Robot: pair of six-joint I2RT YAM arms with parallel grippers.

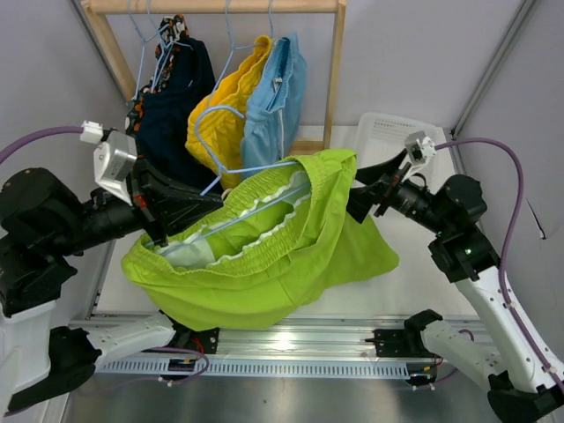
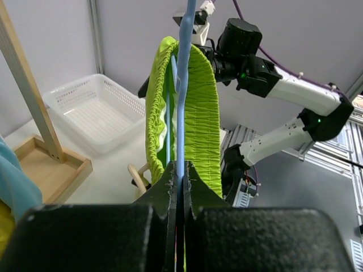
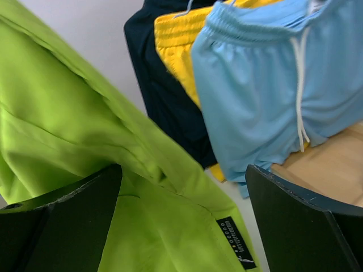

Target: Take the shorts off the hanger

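The lime green shorts (image 1: 264, 256) hang on a light blue wire hanger (image 1: 260, 166) held out over the table in front of the rack. My left gripper (image 1: 196, 211) is shut on the hanger's wire (image 2: 181, 113) at its left end, and the elastic waistband (image 2: 201, 107) drapes over the wire. My right gripper (image 1: 357, 198) is open at the shorts' right side, with lime fabric (image 3: 142, 187) lying between its fingers (image 3: 68, 226). Navy (image 1: 176, 115), yellow (image 1: 220, 106), light blue (image 1: 275, 97) and dark floral shorts hang on the rack behind.
The wooden rack (image 1: 211, 6) stands at the back, its post (image 1: 333, 79) and base tray (image 2: 51, 164) beside the hanging shorts. A white plastic basket (image 1: 392, 137) sits at the back right. Grey walls close in on both sides.
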